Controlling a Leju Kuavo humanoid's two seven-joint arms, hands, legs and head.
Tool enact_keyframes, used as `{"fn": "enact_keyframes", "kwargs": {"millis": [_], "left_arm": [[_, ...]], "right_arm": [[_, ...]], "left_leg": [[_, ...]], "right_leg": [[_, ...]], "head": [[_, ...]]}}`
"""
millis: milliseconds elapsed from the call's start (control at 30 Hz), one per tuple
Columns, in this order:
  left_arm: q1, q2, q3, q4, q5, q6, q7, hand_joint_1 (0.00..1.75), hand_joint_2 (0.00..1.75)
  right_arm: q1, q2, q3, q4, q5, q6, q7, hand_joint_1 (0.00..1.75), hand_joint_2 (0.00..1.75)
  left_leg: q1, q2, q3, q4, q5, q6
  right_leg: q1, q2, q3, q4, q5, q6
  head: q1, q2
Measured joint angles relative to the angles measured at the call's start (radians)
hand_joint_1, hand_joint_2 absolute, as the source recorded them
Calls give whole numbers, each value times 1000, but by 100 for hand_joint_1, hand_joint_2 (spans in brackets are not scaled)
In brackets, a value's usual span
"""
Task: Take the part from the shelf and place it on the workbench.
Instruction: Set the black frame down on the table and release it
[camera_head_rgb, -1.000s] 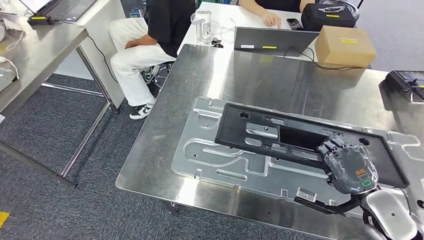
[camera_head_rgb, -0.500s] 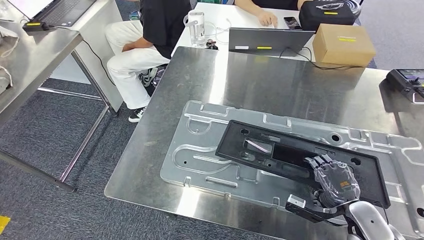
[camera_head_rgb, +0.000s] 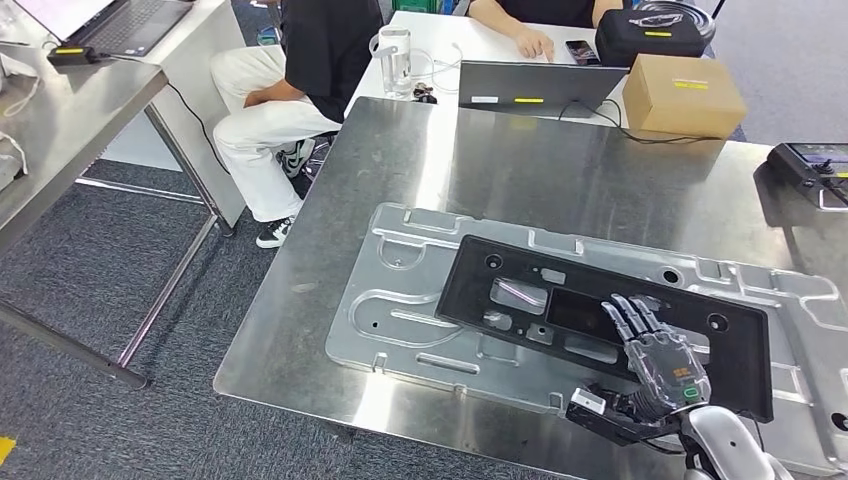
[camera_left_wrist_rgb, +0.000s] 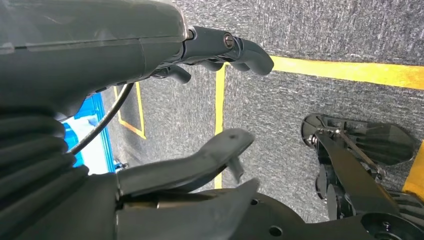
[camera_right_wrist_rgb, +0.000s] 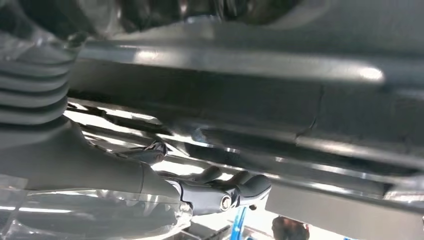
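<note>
Black panel (camera_head_rgb: 600, 320) lay flat on the silver plate (camera_head_rgb: 400, 300) on the tabletop (camera_head_rgb: 560, 170), long axis crosswise; right hand (camera_head_rgb: 655, 360) rested over its near edge, fingers (camera_head_rgb: 628, 318) straightened, seemingly gripping nothing.

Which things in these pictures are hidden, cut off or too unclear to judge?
- Head view: the right hand lies over the black plastic panel; its thumb side below the panel edge is hidden, so the grasp is unclear.
- Head view: the grey metal plate is cut off at the right edge.
- Right wrist view: blurred surfaces, contact unreadable.
- Left wrist view: the left hand over carpet holds nothing.
</note>
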Motion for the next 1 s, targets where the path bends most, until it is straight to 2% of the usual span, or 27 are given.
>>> {"fn": "enact_keyframes", "kwargs": {"millis": [300,333,400,433,467,533,567,600,633,667,700,733,767,800,867,900,933,1000], "left_arm": [[0,0,7,0,4,0,-6,0,0],[0,0,9,0,3,1,-7,0,0],[-2,0,11,0,0,2,-7,0,0],[-3,0,12,0,-2,3,-7,0,0],[-4,-1,14,0,-4,3,-7,0,0],[-5,-3,15,0,-5,2,-7,0,0],[-5,-3,15,0,-5,2,-7,0,0],[-4,-4,16,0,-5,2,-7,0,0],[-4,-4,16,0,-6,1,-8,0,0],[-5,-5,16,0,-6,1,-8,0,0],[-5,-4,17,0,-6,1,-9,0,0],[-6,-3,17,0,-7,1,-10,0,0],[-7,-1,17,0,-7,0,-10,0,0],[-7,-1,17,0,-8,0,-10,0,0],[-6,-3,17,0,-8,-1,-10,0,0],[-4,-3,17,0,-8,-2,-11,0,0],[-3,-4,17,0,-7,-3,-12,0,0],[-3,-4,18,0,-5,-5,-19,0,0]], "right_arm": [[2,5,3,0,-13,-16,-27,0,0],[2,6,5,-6,-11,-22,-35,0,0],[0,8,12,-26,-1,-35,-49,0,0],[-5,10,19,-38,6,-43,-56,0,0],[-11,11,28,-50,12,-49,-63,0,0],[-24,13,52,-70,21,-58,-71,0,0],[-27,14,64,-79,23,-61,-74,0,0],[-31,15,76,-88,26,-63,-75,0,0],[-37,16,87,-96,27,-64,-76,0,0],[-45,16,97,-104,27,-65,-77,0,0],[-55,17,106,-112,27,-66,-77,0,0],[-64,17,115,-119,27,-68,-77,0,0],[-70,17,122,-125,27,-69,-77,0,0],[-73,17,127,-130,27,-70,-77,0,0],[-78,16,136,-139,27,-71,-77,0,0],[-81,16,139,-143,27,-71,-77,0,0],[-84,15,141,-147,27,-72,-77,0,0],[-87,14,144,-153,26,-74,-76,0,0]], "left_leg": [[-2,1,0,1,-1,1],[-4,1,0,1,1,3],[1,3,15,-26,22,18],[3,5,22,-44,37,26],[8,8,29,-62,49,32],[11,12,25,-65,55,32],[13,13,20,-60,53,30],[17,13,14,-50,50,26],[22,12,7,-37,45,18],[29,11,-2,-19,37,8],[35,10,-15,3,27,-4],[38,8,-29,29,16,-17],[39,7,-42,51,6,-27],[38,5,-53,65,2,-35],[38,3,-63,73,0,-40],[40,4,-67,79,-5,-43],[41,5,-75,96,-21,-45],[42,7,-109,181,-84,-49]], "right_leg": [[-2,0,0,-1,0,1],[-4,1,2,-5,4,5],[-4,2,5,-12,4,13],[-3,2,1,-1,-9,16],[-3,2,-11,29,-34,17],[-9,2,-57,138,-93,21],[-15,2,-77,186,-108,27],[-22,1,-85,207,-106,34],[-29,1,-76,194,-88,43],[-38,0,-54,150,-58,54],[-42,1,-33,106,-43,64],[-44,4,-19,72,-33,68],[-44,7,-16,59,-34,64],[-41,10,-23,65,-42,55],[-38,11,-34,75,-38,32],[-37,10,-38,75,-35,24],[-36,9,-43,72,-31,16],[-33,5,-52,66,-22,3]], "head": [[0,0],[0,0],[0,0],[0,0],[1,0],[1,0],[1,0],[1,0],[1,0],[1,0],[1,0],[2,0],[3,0],[3,0],[3,0],[3,0],[3,0],[3,0]]}}
